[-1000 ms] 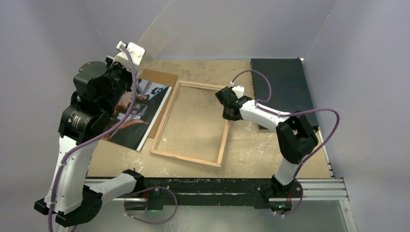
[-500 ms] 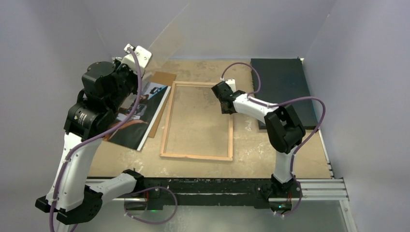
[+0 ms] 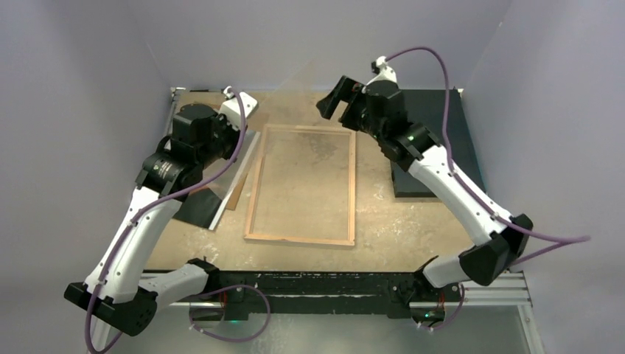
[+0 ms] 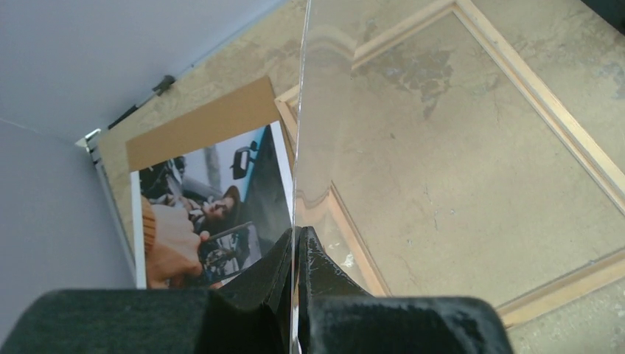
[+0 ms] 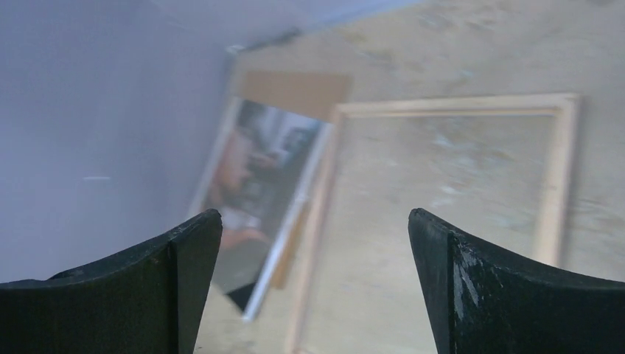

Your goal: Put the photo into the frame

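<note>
The frame (image 3: 301, 237) lies flat mid-table with its light wood back up, and shows too in the left wrist view (image 4: 545, 110) and the right wrist view (image 5: 560, 155). The photo (image 4: 206, 214) lies to its left on a brown backing board (image 4: 199, 125); from above, my left arm covers most of the photo (image 3: 203, 208). My left gripper (image 4: 296, 232) is shut on an edge of the clear pane (image 4: 368, 147), which stands tilted over the frame's left side (image 3: 287, 92). My right gripper (image 3: 340, 103) hangs open and empty above the frame's far edge (image 5: 313, 214).
A black mat (image 3: 461, 140) lies at the back right, with my right arm passing over it. The backing board (image 3: 239, 188) sticks out from under the photo beside the frame's left rail. Purple walls close in the table on three sides.
The frame was turned square to the table. My right gripper then opened and rose off its right rail toward the back. My left arm swung lower and rightward with the pane.
</note>
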Motion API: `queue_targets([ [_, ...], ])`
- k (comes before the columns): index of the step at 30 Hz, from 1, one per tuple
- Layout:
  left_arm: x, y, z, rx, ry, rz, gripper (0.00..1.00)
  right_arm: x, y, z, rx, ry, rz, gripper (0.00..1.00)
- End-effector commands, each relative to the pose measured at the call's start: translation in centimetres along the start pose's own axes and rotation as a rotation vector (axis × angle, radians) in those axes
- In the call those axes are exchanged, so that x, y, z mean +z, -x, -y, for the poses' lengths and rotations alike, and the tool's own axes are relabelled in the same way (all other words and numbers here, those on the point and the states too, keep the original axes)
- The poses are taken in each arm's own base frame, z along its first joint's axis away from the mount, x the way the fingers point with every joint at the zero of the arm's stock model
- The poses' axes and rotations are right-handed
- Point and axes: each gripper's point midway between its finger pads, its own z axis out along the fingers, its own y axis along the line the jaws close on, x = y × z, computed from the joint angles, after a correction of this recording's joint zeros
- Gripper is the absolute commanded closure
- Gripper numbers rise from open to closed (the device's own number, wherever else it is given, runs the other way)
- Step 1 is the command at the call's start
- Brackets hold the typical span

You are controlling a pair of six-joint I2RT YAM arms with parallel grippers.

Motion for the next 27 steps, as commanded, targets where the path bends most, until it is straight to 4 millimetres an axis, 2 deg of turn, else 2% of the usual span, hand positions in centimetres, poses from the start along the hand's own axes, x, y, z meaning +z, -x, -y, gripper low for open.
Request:
queue_targets([
  [1,1.2,1.4,1.2,-0.035,-0.056,0.091,1.0,-1.6,1.0,-5.8,0.219,0.208,-0.049,0.01],
  [6,2.6,0.1,1.9,-0.01,-0.087,0.05,1.0,-0.1,-0.6,-8.4,0.241,0.204,-0.127,0.01],
  [11,3.5,-0.2,3.1,0.005,-0.138,0.03,1.0,1.0,-2.3,-10.3,0.252,0.212,-0.166,0.03],
  [14,3.4,-0.1,4.0,0.018,-0.173,0.033,1.0,1.1,-2.7,-10.4,0.253,0.205,-0.175,0.04],
  [18,3.1,-0.3,4.2,0.047,-0.18,0.03,1.0,-0.2,-1.9,-10.6,0.257,0.215,-0.168,0.03],
  [21,3.3,-1.1,4.7,0.047,-0.194,0.012,1.0,-0.2,-1.2,-11.0,0.248,0.216,-0.15,0.04],
  [27,3.8,-1.5,6.2,0.033,-0.23,-0.013,1.0,0.5,-2.9,-11.3,0.273,0.2,-0.204,0.07],
])
